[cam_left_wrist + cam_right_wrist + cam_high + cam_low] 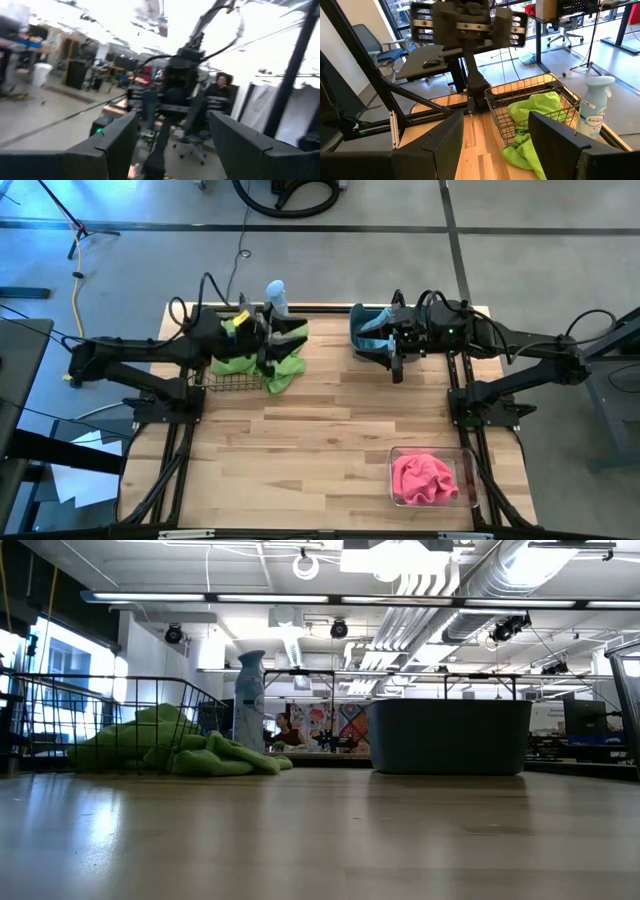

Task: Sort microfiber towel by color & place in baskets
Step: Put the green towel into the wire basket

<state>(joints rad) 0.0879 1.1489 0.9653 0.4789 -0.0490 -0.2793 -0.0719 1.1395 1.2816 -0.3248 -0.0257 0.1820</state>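
Left gripper: held above the black wire basket at the far left of the table; its fingers are seen spread apart in the left wrist view, with nothing between them.
Right gripper: held above the grey-blue tub at the far right of the table; its fingers are seen parted in the right wrist view, and nothing is gripped.
Black wire basket: set on the far left part of the table; green cloth is held inside it.
Green towels: piled in the wire basket, with one draped over its rim and spilling onto the wood beside it; the spill is also seen in the low view and the right wrist view.
Grey-blue tub: placed at the far edge, right of centre; a light blue towel is seen inside it, partly hidden by the right arm.
Clear box: placed near the front right corner, well apart from the other two bins.
Pink towel: bunched up inside the clear box.
Spray bottle: stood upright at the far edge, just beside the wire basket.
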